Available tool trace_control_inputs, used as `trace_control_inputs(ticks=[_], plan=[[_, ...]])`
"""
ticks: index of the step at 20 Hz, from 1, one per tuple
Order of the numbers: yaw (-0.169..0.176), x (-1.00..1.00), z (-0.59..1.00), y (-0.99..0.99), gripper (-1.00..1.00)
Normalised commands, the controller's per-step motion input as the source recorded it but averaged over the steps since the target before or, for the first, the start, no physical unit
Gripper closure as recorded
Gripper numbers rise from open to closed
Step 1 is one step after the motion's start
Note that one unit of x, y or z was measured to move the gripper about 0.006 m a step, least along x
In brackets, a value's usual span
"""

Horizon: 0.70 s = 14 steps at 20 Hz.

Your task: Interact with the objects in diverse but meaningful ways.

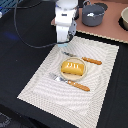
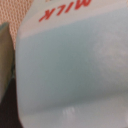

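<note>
Hovering low over the far edge of the striped placemat (image 1: 40, 80), end effector (image 1: 62, 33) pointed straight down at the bench (image 1: 20, 45). Filling nearly the whole wrist view: pale blue milk carton (image 2: 70, 70), red lettering near one edge, so close that a fingertip shows only at the left edge. Judged from that: carton directly under the end effector, touching or almost so, not off to any side. Cannot tell whether released, clenched or already grasping the carton; fingers mostly hidden in both views, and in the exterior view the carton itself mostly lost behind the arm. Long axis likewise unclear, since most of the carton's edges run out of frame; lettering slanted across the wrist view, hinting at a slight twist between carton and wrist.

Sitting nearer the camera, well apart from the end effector: yellow bread-like block (image 1: 73, 67) on a round plate (image 1: 73, 78) at the mat's middle. Standing beyond the mat, toward the exterior view's right: grey pot (image 1: 93, 15). Likely next: straight vertical motion only, no sideways reach needed.
</note>
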Motion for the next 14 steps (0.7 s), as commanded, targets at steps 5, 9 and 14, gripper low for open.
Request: trace_control_inputs(ticks=[5, 9, 14], plan=[[-0.020, -0.29, 0.51, 0.06, -1.00], [-0.070, -0.06, 0.53, 0.26, -1.00], [-0.094, 0.23, 0.69, 0.29, -1.00]])
